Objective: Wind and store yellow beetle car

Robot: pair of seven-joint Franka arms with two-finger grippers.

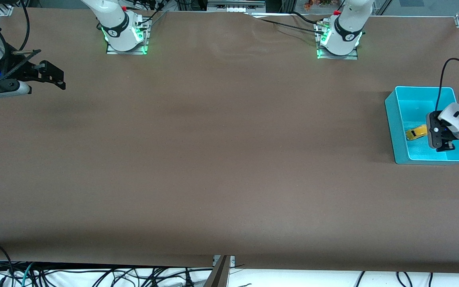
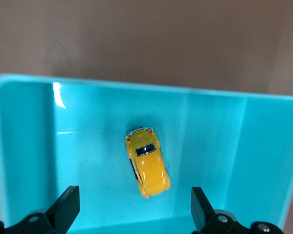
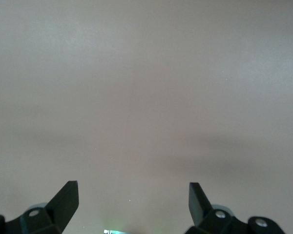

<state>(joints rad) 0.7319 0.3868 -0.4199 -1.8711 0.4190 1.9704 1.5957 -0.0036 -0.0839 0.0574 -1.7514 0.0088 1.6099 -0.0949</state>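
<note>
Tiny bright yellow beetle car (image 2: 147, 168), rounded glossy body, dark roof window, lies free on floor of open turquoise plastic bin (image 1: 392, 119) at left arm's end of brown desk (image 1: 213, 159). Left claw (image 2: 134, 209) over bin, fingers apart, empty. Right claw (image 3: 133, 200) waits over bare desk, fingers apart.
</note>
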